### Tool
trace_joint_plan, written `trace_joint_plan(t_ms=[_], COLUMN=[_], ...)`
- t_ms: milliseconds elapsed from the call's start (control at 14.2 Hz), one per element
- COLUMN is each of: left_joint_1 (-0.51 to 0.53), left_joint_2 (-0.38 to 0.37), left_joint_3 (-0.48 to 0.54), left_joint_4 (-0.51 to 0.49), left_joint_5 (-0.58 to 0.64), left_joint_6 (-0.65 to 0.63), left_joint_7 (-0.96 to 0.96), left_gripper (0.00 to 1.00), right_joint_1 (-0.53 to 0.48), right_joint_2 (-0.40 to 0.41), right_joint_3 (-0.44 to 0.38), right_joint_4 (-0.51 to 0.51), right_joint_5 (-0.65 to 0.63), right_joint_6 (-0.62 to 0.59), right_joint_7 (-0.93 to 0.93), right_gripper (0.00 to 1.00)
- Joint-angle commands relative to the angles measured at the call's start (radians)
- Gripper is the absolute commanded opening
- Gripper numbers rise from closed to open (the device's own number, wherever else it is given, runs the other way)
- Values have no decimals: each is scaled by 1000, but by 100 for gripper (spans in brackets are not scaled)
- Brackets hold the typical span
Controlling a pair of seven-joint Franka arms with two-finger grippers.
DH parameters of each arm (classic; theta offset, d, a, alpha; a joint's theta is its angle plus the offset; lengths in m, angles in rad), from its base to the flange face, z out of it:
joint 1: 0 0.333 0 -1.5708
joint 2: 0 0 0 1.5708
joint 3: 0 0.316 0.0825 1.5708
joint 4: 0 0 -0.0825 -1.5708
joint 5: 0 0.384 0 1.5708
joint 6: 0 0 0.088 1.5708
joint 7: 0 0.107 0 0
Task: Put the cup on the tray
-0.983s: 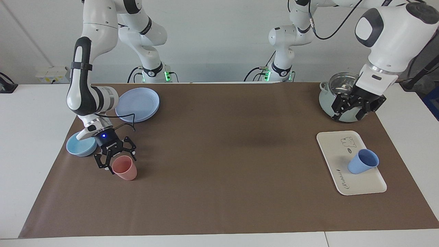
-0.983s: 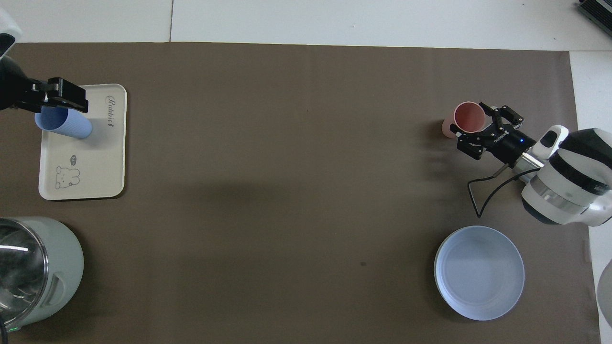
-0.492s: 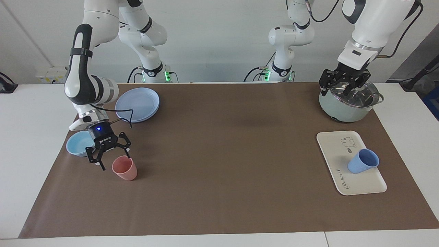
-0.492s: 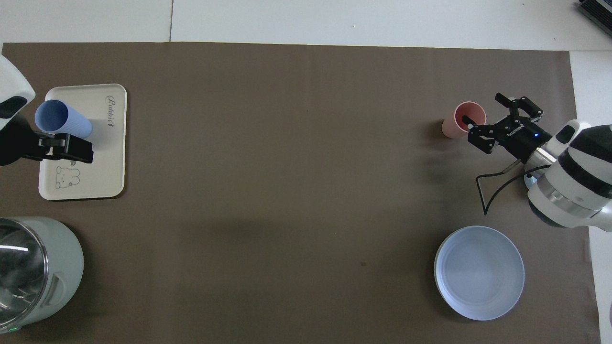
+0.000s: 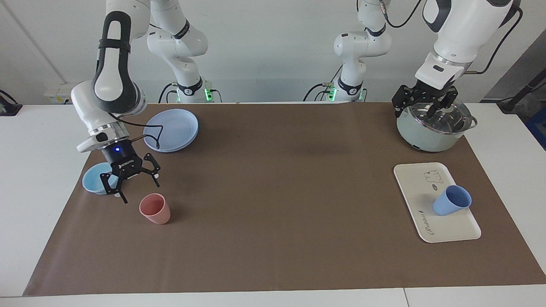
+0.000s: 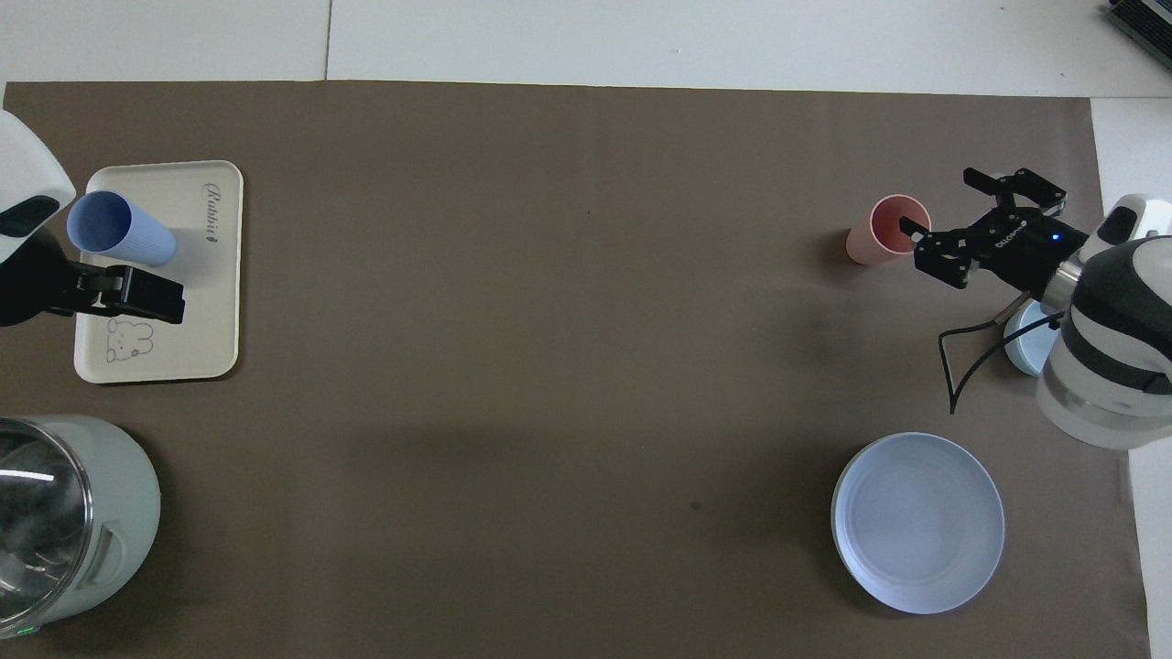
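Observation:
The periwinkle-blue cup (image 5: 452,201) (image 6: 119,229) stands upright on the cream tray (image 5: 416,183) (image 6: 211,302) at the left arm's end of the table. My left gripper (image 5: 422,106) (image 6: 133,291) hangs high in the air, open and empty, well clear of the cup. From overhead it is over the tray's end nearer the robots. My right gripper (image 5: 138,189) (image 6: 943,201) is open and empty, raised a little above the mat beside the pink cup (image 5: 155,209) (image 6: 886,229).
A light-blue bowl (image 5: 96,179) (image 6: 1025,334) sits under the right wrist. A round blue plate (image 5: 171,129) (image 6: 917,522) lies nearer the robots than the bowl. A pale green pot with a glass lid (image 5: 435,128) (image 6: 64,513) stands between the tray and the left arm's base.
My left gripper has drawn back from the cup toward the robots. My right gripper has lifted off the pink cup. Both cups stayed put.

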Motion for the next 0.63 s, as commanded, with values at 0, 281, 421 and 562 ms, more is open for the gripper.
trace_joint_plan(t_ms=[0, 281, 421, 562], left_joint_1=[-6, -6, -4, -4], left_joint_2=[-20, -17, -15, -6], left_joint_3=[10, 15, 21, 26], left_joint_4=[-17, -17, -13, 16], left_joint_5=[16, 5, -16, -38], left_joint_6=[-11, 1, 4, -16], left_joint_7=[15, 14, 11, 11], left_gripper=[100, 100, 100, 100], right_joint_1=[-10, -35, -27, -26], right_joint_2=[-47, -90, -97, -122], right_joint_3=[1, -9, -7, 4], right_joint_4=[-10, 84, 160, 205], right_joint_5=[-247, -747, -907, -1031], right_joint_6=[-31, -250, -376, -478], right_joint_7=[188, 608, 833, 1024], right_gripper=[100, 100, 100, 100])
